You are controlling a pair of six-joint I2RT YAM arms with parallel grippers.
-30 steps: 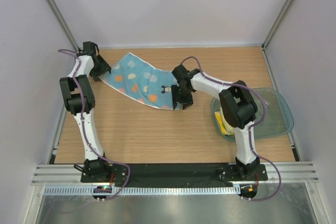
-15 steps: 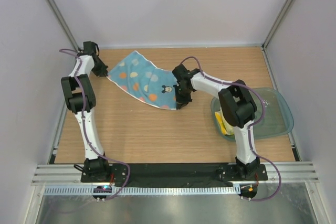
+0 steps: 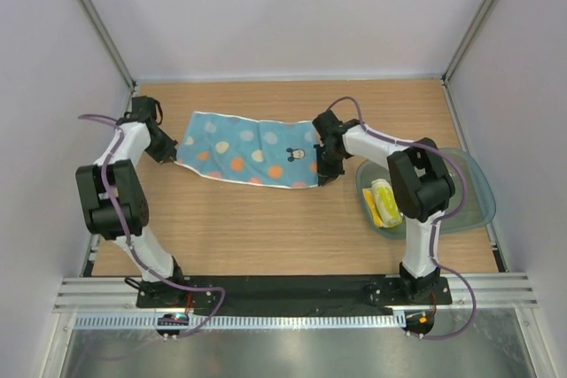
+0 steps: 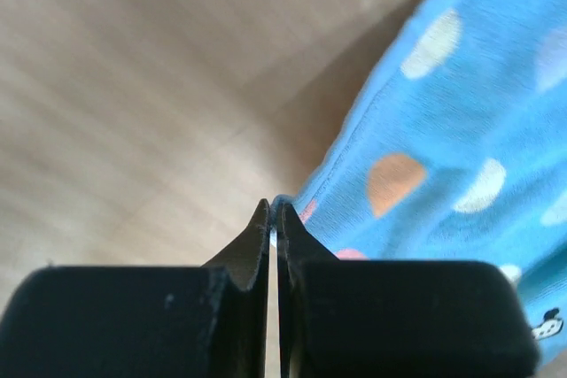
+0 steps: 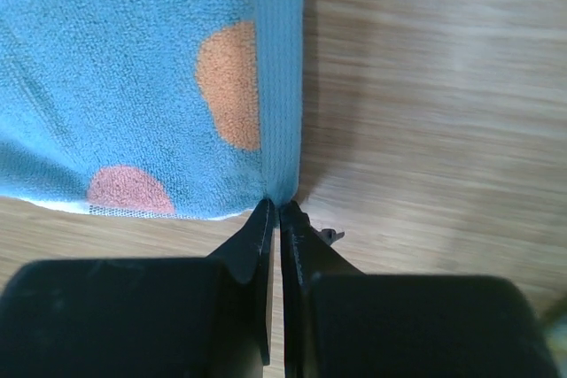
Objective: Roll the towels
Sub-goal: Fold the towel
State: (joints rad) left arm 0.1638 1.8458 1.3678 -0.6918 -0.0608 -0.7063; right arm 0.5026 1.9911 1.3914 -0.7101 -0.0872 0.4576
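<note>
Light-blue soft towel with coloured spots and a cartoon mouse face [image 3: 248, 152] is stretched out flat over the middle of the wooden table [image 3: 266, 227]. Its left corner is pinched by the left gripper [image 3: 170, 153] and its right corner by the right gripper [image 3: 321, 171], both clamped on cloth. No roll has been begun (neither end is curled). The yellow green-printed towel [image 3: 383, 203] lies in the clear bluish plastic tub [image 3: 474, 205]; whether it is rolled cannot be told.

No legible text, label, brand or number anywhere.
</note>
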